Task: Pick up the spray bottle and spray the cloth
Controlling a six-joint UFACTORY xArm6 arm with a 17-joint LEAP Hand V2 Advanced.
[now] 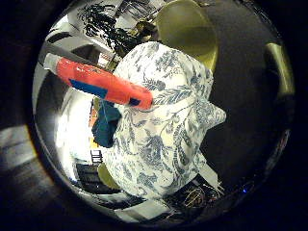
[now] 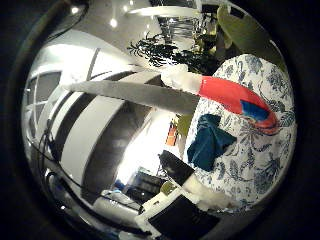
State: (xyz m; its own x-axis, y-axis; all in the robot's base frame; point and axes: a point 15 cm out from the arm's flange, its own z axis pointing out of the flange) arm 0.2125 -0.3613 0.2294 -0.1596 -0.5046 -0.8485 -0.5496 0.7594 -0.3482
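An orange-red spray bottle (image 1: pixel 103 84) with a blue label and a white nozzle end stands on a table covered with a blue-and-white floral tablecloth (image 1: pixel 163 144). A crumpled teal cloth (image 2: pixel 207 140) lies on the same tablecloth right beside the bottle, near the table's edge. A white and black part of my right hand (image 2: pixel 182 212) shows at the edge of the thumb side view, apart from the bottle. Nothing of the hand touches the bottle or the cloth in either view.
A yellow-green chair (image 1: pixel 190 31) stands close behind the table, and another (image 1: pixel 281 67) is off to one side. Dark floor surrounds the table. Potted plants (image 2: pixel 160 50) and a long grey beam (image 2: pixel 130 95) are in the room beyond.
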